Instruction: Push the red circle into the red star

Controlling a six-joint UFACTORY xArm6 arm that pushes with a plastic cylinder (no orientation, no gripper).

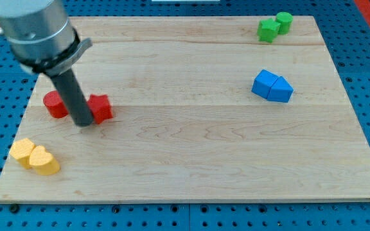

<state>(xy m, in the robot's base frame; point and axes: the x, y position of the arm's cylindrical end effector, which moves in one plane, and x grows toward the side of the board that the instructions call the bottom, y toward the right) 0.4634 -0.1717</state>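
The red circle (54, 104) lies near the view's left edge of the wooden board (191, 160). The red star (101, 108) lies just to its right, with a gap between them. My tip (84, 123) stands in that gap, at its lower side, between the two red blocks. The rod hides part of each block, so I cannot tell if it touches either one.
Two yellow blocks (35, 156) sit together at the view's bottom left. Two blue blocks (272, 86) sit together at the right. Two green blocks (275, 26) sit together at the top right. The arm's grey body (37, 29) fills the top left.
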